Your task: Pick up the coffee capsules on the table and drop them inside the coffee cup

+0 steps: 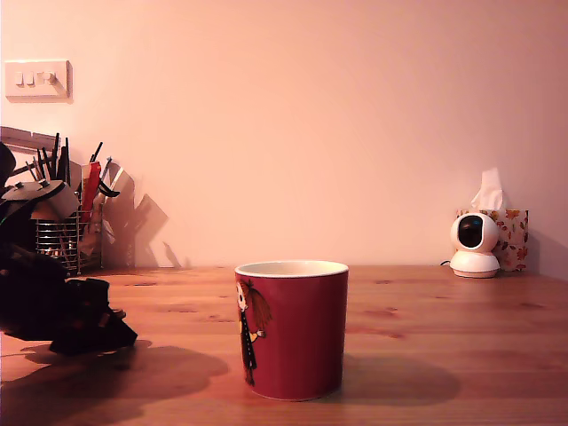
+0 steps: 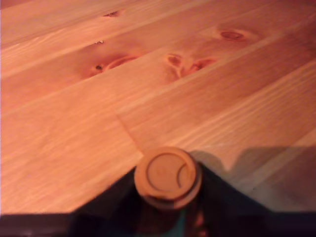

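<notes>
Warm pinkish wall backs a pine tabletop (image 1: 444, 355), orange-brown with clear grain and dark knots. In the exterior view the black arm sits low at that view's left edge, and its pincer (image 1: 93, 324) is close above the wood, with a broad shadow under it. Whether it touches the boards cannot be told.

The wrist view shows the pincer (image 2: 168, 200) closed narrowly on the coffee capsule (image 2: 167, 174). A dark jaw presses in on each side of it. The capsule is seen end-on, a small brown disc with a raised ring on its face, held over bare wood. In the exterior view the capsule is mostly hidden by the arm.

The coffee cup (image 1: 297, 333) stands upright well apart from the pincer, toward the exterior view's right. It is dark red with a cream inside, and the cartoon figure on its side faces the pincer. What lies inside it cannot be seen.

Behind the pincer, against the wall, a wire utensil holder (image 1: 67, 240) is crammed with tools, and a light switch (image 1: 36, 79) sits above it. Far beyond the cup, at the exterior view's right, a small white camera (image 1: 475, 244) stands just in front of a patterned tissue box (image 1: 513, 235).
</notes>
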Robot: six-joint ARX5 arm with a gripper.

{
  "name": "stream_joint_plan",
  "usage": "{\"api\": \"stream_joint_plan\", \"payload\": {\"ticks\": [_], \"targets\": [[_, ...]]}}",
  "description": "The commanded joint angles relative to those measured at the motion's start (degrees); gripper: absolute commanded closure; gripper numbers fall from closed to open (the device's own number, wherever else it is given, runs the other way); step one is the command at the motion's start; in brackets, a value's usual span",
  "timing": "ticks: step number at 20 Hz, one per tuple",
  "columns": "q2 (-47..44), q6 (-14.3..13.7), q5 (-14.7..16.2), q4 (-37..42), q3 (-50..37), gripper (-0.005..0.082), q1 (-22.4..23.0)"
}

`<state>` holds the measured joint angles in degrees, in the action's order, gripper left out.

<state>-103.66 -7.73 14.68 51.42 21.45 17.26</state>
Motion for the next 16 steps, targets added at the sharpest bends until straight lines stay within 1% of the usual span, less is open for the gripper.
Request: {"api": "stream_joint_plan", "payload": {"ticks": [1,4,10,13,16], "targets": [[-1.7,-0.2,-0.1,-0.4,-0.3,0.0576,0.1],[-1.7,-0.2,-0.1,-0.4,-0.3,0.0625,0.2],[-0.6,0.2,-0.1,-1.6,-0.3,0.0628,0.2],[2.8,0.2,-0.1,-5.7,-0.4,0.0628,0.2],[8.4,0.2,0.1,-12.7,-0.4,0.0628,0.2]]}}
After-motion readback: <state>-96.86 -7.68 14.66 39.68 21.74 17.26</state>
